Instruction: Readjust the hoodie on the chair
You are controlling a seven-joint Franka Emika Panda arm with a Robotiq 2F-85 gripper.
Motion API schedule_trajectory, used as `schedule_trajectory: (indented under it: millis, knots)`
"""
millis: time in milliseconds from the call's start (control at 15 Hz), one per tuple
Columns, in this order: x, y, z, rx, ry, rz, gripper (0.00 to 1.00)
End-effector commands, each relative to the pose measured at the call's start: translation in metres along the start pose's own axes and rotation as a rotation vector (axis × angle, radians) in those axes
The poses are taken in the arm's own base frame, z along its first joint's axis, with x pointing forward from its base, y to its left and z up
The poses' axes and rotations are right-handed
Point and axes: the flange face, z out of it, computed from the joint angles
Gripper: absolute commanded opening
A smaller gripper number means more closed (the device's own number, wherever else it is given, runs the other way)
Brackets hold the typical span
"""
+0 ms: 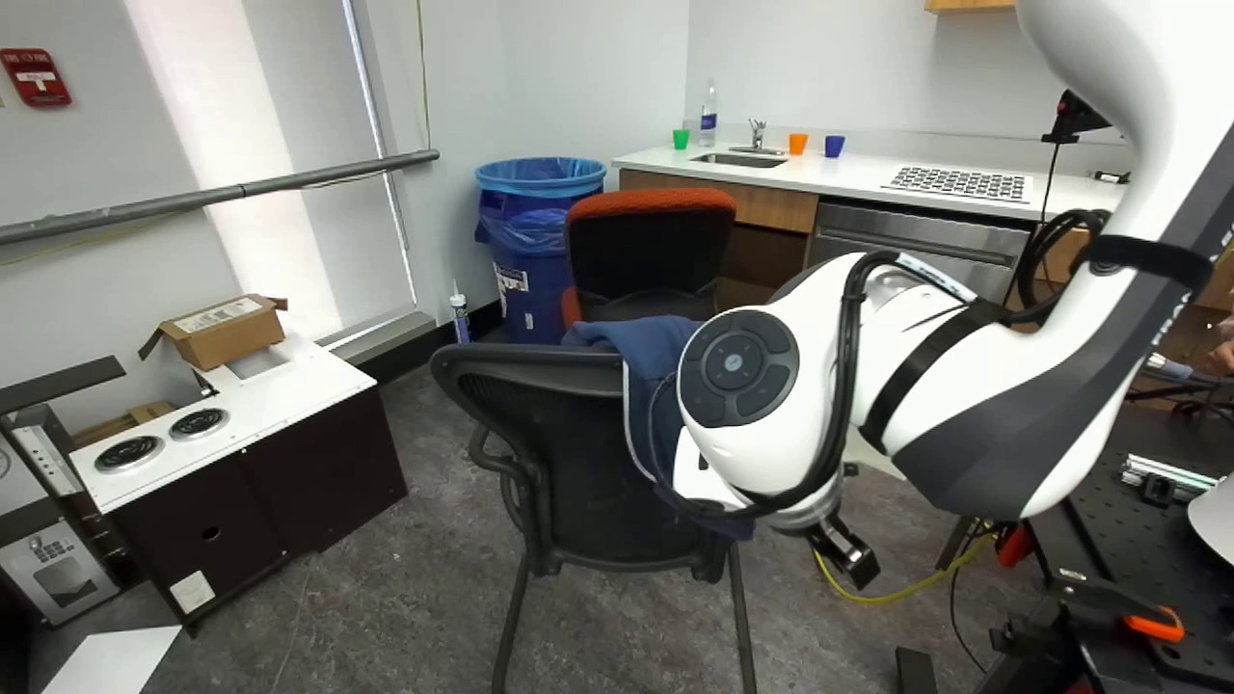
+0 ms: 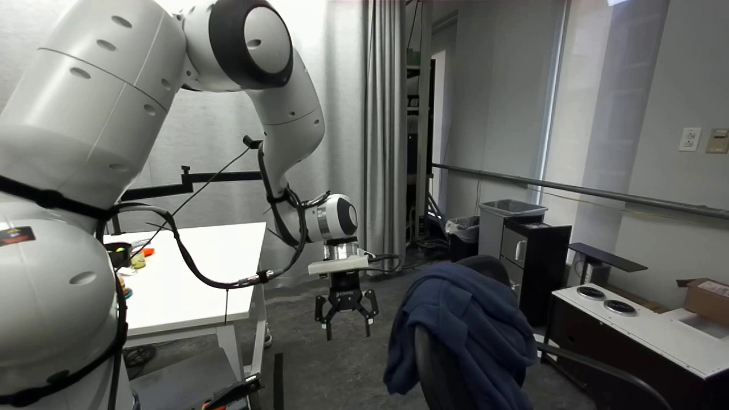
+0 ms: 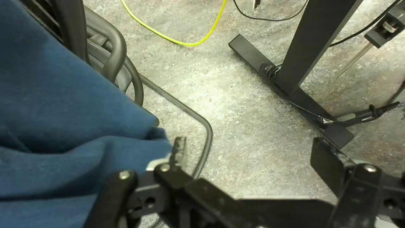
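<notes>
The gripper [image 2: 348, 334] hangs beside the hoodie [image 2: 472, 324], not over it

The fingers [image 3: 178, 153] stand well apart and point down, with no cloth in their grip; in the wrist view, grey floor [image 3: 250, 120] fills most of the gap.

The hoodie begins just past the finger on the left of that view, where a blue fold ends close by the fingertip. Whether they touch I cannot tell there, but in an exterior view a strip of floor shows between gripper and cloth. The folds nearest that finger run roughly along the line joining the two fingers, so a pinch across them would probably need a turn of the wrist.

The fingertips also look lower than the hoodie's top, so I judge that the next move calls for a lift, then a shift sideways above the cloth. A straight sideways push could shove the fabric or knock the chair [image 1: 578, 463].

The hoodie is draped over the top edge of the chair's backrest, bunched at one end, and its length seems to run across that edge and down both faces. A paler lining edge shows on the face toward the camera in an exterior view. Beyond the backrest stand an orange-topped seat [image 1: 651, 241] and, past that, a blue bin [image 1: 530, 255].
</notes>
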Motion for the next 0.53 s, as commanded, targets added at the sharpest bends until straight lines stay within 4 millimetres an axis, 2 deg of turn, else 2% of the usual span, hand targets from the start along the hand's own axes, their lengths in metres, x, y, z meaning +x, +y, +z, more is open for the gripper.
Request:
schedule_trajectory:
  millis: [0, 467]
  knots:
    - [0.0012, -0.0036, -0.0003, -0.017, -0.008, -0.026, 1.00]
    - [0.0028, -0.0073, -0.0005, -0.003, -0.003, -0.014, 1.00]
